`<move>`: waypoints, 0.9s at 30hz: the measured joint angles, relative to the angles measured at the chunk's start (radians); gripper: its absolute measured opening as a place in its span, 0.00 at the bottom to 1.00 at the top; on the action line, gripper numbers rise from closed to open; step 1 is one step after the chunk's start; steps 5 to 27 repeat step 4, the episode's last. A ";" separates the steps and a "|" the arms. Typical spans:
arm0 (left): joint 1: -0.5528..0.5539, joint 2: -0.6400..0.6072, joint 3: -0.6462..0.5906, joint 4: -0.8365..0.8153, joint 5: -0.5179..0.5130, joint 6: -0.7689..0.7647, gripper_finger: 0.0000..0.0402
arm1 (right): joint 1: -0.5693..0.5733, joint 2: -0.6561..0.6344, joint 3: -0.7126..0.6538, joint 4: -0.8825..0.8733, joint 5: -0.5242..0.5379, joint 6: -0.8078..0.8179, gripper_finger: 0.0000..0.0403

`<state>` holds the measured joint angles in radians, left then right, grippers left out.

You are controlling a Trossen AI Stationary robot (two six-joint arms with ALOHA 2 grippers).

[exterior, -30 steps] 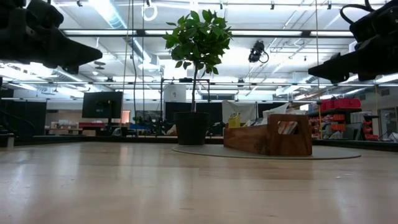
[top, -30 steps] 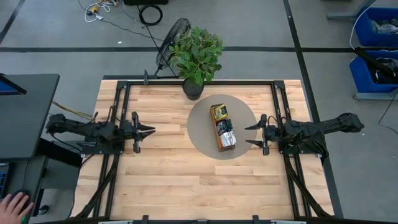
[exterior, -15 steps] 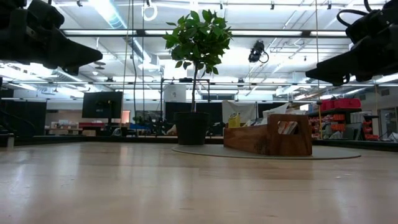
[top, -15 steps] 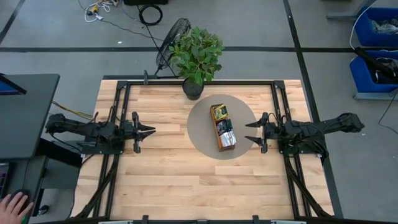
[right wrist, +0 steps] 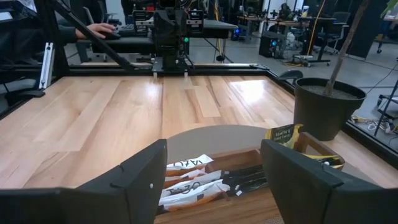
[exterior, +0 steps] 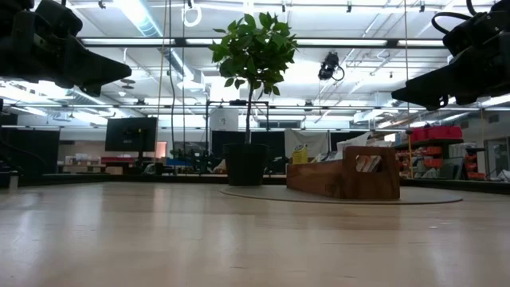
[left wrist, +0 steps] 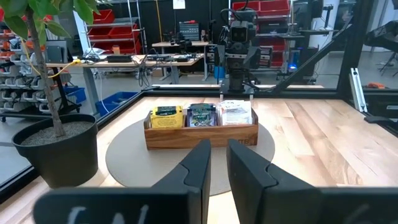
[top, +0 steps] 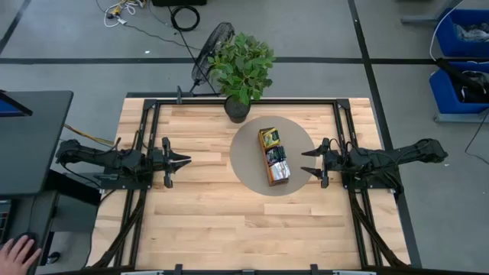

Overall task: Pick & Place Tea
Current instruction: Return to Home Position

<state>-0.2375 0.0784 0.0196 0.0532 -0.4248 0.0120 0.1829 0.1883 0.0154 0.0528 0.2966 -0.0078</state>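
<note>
Wooden tray (left wrist: pixel 200 135) holds the tea (left wrist: pixel 166 116), so both arms wait aside: left end effector (top: pixel 187 160) nearly closed, right end effector (top: pixel 304 164) wide, both empty.

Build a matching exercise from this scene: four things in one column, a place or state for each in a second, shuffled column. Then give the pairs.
Things:
1. left gripper
2. right gripper
3. potted plant
4. wooden tray

Places or states:
A. on the round grey mat
B. open, empty, above the mat's right edge
C. at the table's back edge
D. over bare wood, left of the mat

Pairs: 1-D, 2-B, 3-C, 4-A
</note>
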 joint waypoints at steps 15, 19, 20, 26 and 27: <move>0.000 0.000 0.000 0.000 0.000 0.000 0.14 | 0.000 0.000 0.000 0.000 0.000 0.000 0.66; 0.000 0.000 0.000 0.000 0.000 0.000 0.14 | 0.000 0.000 0.000 0.000 0.000 0.000 0.66; 0.000 0.000 0.000 0.000 0.000 0.000 0.14 | 0.000 0.000 0.000 0.000 0.000 0.000 0.66; 0.000 0.000 0.000 0.000 0.000 0.000 0.14 | 0.000 0.000 0.000 0.000 0.000 0.000 0.66; 0.000 0.000 0.000 0.000 0.000 0.000 0.14 | 0.000 0.000 0.000 0.000 0.000 0.000 0.66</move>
